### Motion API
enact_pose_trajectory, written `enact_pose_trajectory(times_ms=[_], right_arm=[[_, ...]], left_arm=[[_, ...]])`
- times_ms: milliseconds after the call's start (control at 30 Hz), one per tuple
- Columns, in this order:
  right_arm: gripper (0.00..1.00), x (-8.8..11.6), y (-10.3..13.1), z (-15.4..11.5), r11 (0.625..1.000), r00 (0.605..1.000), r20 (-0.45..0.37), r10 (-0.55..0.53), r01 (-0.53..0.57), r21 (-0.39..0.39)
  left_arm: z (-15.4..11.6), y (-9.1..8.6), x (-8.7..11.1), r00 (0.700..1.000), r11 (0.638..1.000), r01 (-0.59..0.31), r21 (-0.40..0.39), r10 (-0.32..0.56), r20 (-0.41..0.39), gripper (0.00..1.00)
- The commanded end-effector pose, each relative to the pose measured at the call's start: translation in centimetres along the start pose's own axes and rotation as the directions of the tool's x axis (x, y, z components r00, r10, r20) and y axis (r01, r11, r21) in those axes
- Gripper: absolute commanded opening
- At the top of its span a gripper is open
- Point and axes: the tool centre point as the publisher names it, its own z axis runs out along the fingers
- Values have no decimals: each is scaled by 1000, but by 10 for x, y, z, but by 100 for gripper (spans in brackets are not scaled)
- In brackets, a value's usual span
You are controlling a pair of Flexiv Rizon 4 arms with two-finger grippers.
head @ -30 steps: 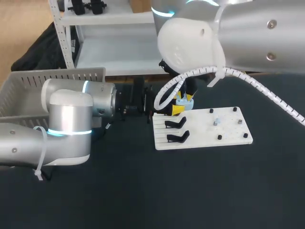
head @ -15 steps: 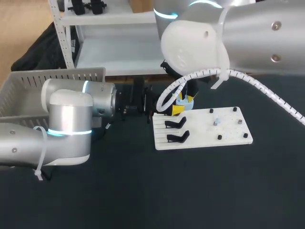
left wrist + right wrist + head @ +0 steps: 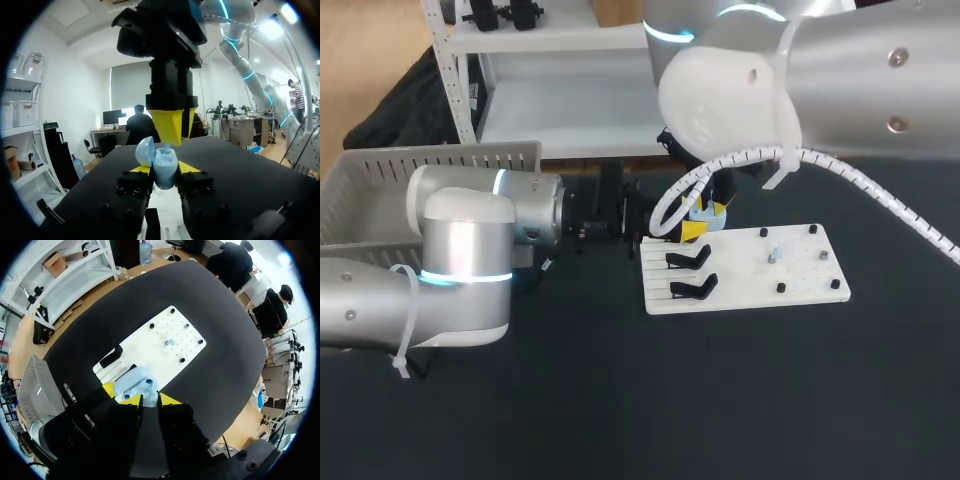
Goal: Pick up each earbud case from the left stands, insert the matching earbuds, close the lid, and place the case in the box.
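— What sort of place is this?
— A robotics lab bench. The left arm (image 3: 470,240) and the right arm (image 3: 840,80) meet just behind a white pegboard fixture (image 3: 800,277) on a black table (image 3: 620,400). A grey slotted box (image 3: 380,180) stands well to the fixture's left.

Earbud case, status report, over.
Left gripper shut on open earbud case. Right gripper shut on earbud, just above case. Nothing blocking.
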Motion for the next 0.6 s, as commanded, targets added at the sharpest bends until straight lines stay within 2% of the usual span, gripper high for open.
enact_pose_trajectory(times_ms=[33,600], right_arm=[[0,-1,0,2,1000,1000,1,1,-1,4],[0,-6,2,2,1000,1000,7,6,-6,28]], left_arm=[[0,0,1,1000,1000,-2,-2,2,3,0],[0,0,1,1000,1000,-2,-2,2,3,0]])
